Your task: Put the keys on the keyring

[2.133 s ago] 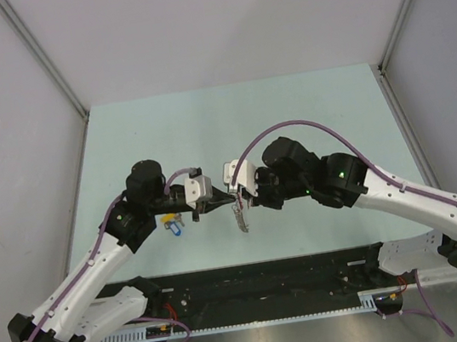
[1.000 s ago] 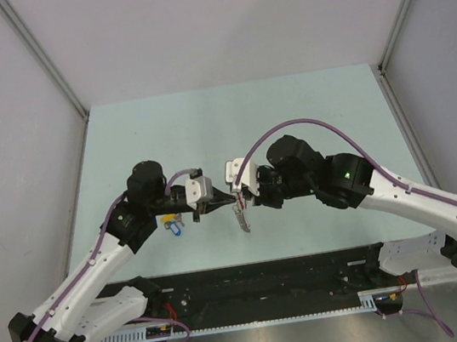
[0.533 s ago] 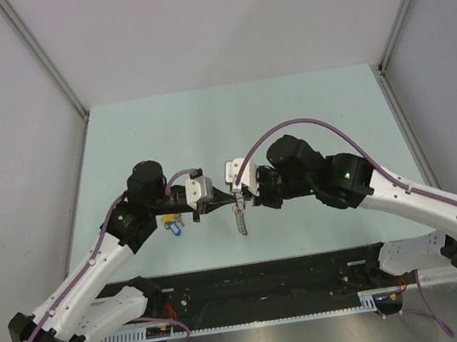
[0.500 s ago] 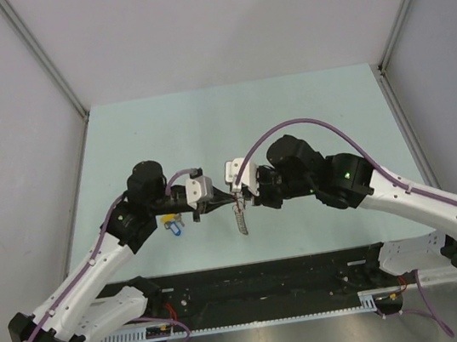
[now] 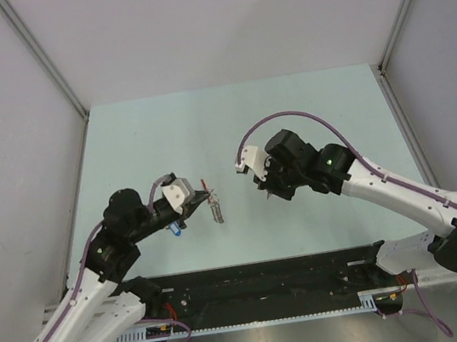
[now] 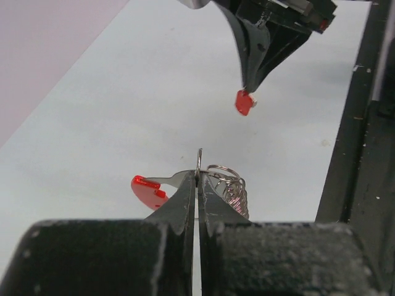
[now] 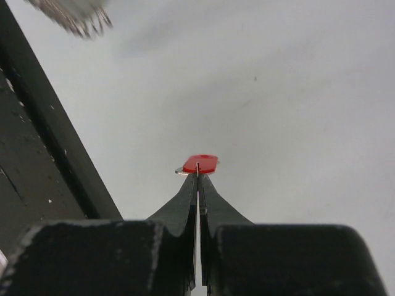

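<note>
Left gripper (image 6: 198, 179): we note the fingers pressed together with no gap between them, pinching the thin wire of the keyring.
Keyring (image 6: 229, 192): it is held clear of the table at the left fingertips. In the wrist view its red curved side lies left of the tips and its grey coiled side right. From above, the coil hangs just past the tips.
Right gripper (image 7: 197, 176): we note the fingers closed tight on the red-headed key.
Red-headed key (image 7: 199, 163): it sits at the right fingertips above the table, apart from the keyring. We cannot see its blade.
Other keys (image 5: 173, 228): blue and yellow heads lie on the table, partly under the left arm.
Table (image 5: 305, 108): pale green surface.
</note>
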